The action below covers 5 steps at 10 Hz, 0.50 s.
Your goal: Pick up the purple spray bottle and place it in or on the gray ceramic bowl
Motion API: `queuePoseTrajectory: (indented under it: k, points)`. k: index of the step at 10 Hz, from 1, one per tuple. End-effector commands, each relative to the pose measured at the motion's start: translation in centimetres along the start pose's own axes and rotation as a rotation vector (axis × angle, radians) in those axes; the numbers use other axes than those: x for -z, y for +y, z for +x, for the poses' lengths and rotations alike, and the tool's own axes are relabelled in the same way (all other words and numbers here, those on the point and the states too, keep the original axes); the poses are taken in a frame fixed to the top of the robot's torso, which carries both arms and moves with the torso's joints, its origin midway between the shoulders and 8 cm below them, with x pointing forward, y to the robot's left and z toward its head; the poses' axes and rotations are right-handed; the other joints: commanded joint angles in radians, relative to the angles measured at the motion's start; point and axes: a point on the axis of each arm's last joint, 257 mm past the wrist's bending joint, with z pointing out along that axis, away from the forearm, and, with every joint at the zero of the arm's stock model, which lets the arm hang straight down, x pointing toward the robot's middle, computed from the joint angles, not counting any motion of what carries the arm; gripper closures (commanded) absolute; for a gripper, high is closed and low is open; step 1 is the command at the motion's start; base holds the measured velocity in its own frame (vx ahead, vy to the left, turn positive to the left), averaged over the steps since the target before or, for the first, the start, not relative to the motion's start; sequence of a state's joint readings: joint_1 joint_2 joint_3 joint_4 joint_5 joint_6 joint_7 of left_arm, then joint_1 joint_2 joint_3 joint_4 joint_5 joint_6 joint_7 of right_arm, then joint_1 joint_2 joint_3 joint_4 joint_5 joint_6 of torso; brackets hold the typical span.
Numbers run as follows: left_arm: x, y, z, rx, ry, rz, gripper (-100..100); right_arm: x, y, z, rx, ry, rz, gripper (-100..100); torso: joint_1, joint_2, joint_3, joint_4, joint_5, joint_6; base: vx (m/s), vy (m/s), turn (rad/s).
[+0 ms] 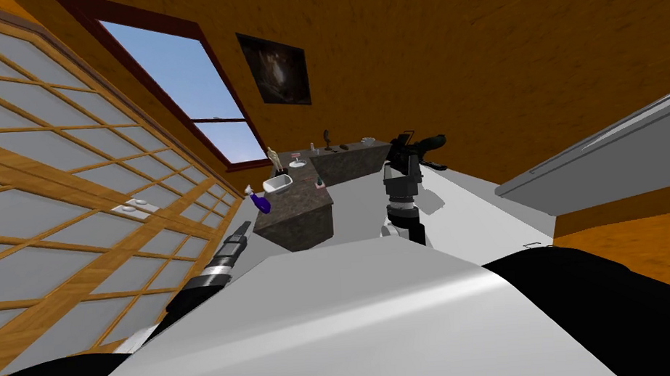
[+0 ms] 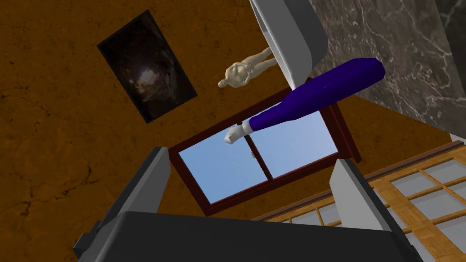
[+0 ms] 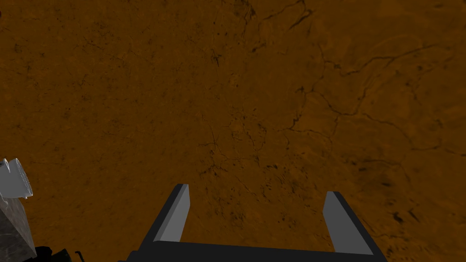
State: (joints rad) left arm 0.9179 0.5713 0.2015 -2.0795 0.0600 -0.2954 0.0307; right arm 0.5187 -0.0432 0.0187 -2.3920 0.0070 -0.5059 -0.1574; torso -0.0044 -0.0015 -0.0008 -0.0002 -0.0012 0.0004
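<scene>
while my left gripper (image 2: 250,157) hung with its fingers spread wide and nothing between them, the purple spray bottle (image 2: 314,95) stood ahead of it, past the fingertips and apart from both, on the near corner of a dark marbled counter (image 2: 400,59). the light grey bowl (image 2: 291,41) sat just beyond the bottle from my gripper, close beside it, and a pale figurine (image 2: 243,73) stood further off behind the bowl. i judged the bottle light and stiff, likely with a smooth, slippery skin. its body was widest low down and narrowed to a neck under a white spray head (image 2: 234,134). the broad lower body looked the place to grip, across its width, since the neck and head would give thin fingers little to press, and a high hold could let it swing. standing so close to the counter's edge, it could tip off at a clumsy nudge. the left wrist view gave me the bottle's outline, the gap ahead of my fingers and the bowl's deep wall. the head view added the counter top as a whole, the bowl's mouth facing up, and my right arm raised well off to the far side of the counter. that arm's own view showed my right gripper (image 3: 257,195) open wide and empty.
</scene>
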Motion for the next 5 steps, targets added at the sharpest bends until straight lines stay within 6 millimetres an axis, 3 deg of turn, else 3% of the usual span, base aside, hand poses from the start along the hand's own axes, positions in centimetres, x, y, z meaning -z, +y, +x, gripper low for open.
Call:
queuePoseTrajectory:
  k: [1,3,4,5]
  points:
    - [1.0,2.7,-0.8,-0.06,0.027,-0.085,-100,0.0,0.0,0.0,0.0,0.0,0.0,0,0.0,0.0,0.0,0.0,0.0,0.0,0.032,-0.061,-0.13]
    - [2.1,5.4,-2.4,-0.138,0.053,-0.183,-100,0.0,0.0,0.0,0.0,0.0,0.0,0,0.002,0.0,0.0,0.0,0.0,0.0,0.035,-0.036,-0.158]
    - [2.0,5.4,-2.4,-0.144,0.06,-0.182,-100,0.0,0.0,0.0,0.0,0.0,0.0,0,0.003,0.0,0.0,0.0,0.001,0.0,0.031,-0.023,-0.043]
    - [2.5,6.6,-3.4,-0.189,0.074,-0.231,-100,0.0,0.0,0.0,0.0,0.0,0.0,0,0.003,0.0,0.0,0.0,0.001,0.0,0.028,-0.025,-0.106]
